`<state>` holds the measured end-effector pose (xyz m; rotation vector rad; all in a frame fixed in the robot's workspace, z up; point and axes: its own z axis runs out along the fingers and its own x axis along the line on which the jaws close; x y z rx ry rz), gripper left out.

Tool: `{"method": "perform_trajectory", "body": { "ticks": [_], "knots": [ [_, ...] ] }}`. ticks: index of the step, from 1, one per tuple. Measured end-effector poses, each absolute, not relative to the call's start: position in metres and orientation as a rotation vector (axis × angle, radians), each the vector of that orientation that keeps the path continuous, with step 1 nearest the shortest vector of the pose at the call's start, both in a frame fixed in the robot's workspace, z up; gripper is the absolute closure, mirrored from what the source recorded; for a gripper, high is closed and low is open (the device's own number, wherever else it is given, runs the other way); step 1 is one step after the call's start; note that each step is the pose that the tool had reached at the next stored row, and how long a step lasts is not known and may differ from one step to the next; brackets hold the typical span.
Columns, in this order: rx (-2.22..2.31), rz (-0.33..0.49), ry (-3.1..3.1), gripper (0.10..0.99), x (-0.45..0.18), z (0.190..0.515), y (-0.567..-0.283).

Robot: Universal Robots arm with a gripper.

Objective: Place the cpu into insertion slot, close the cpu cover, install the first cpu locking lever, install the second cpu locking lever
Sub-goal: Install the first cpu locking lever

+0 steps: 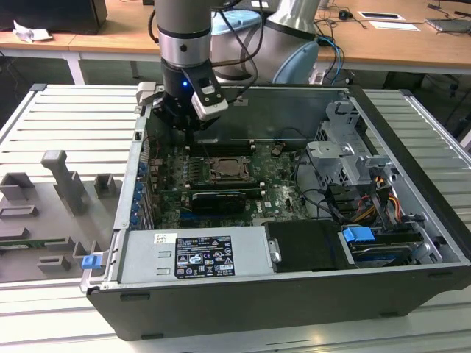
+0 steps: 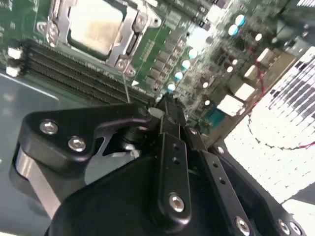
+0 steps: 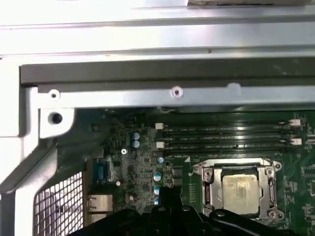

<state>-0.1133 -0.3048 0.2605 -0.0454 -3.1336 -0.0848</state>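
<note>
The cpu (image 3: 239, 189) (image 2: 95, 24) lies pale and square in the insertion slot (image 1: 224, 170) on the green board. The silvery cpu cover (image 3: 205, 183) (image 2: 132, 30) lies flat around it, and the chip's face shows through its window. A thin metal lever rod (image 2: 126, 88) sticks out from the socket's corner toward my fingers. My gripper (image 1: 191, 136) (image 2: 166, 107) (image 3: 166, 192) hangs over the board beside the socket, on the exterior view's left of it. Its black fingers are shut together, with nothing visible between them.
Long black memory slots (image 3: 226, 137) run along one side of the socket. The open computer case (image 1: 412, 147) walls in the board, with a metal rim (image 3: 172, 91) close by. A power supply (image 1: 199, 254), drive cage (image 1: 346, 147) and cables (image 1: 368, 198) crowd the exterior view's right and front.
</note>
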Motion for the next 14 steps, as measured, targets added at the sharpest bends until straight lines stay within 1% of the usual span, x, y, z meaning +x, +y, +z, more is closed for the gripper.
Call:
{"method": "perform_trajectory", "body": {
  "ticks": [3,14],
  "knots": [
    [-0.045,-0.085,-3.133,0.984,-0.113,0.259,-0.295],
    [-0.045,-0.084,-3.131,0.984,-0.063,0.25,-0.288]
  ]
}}
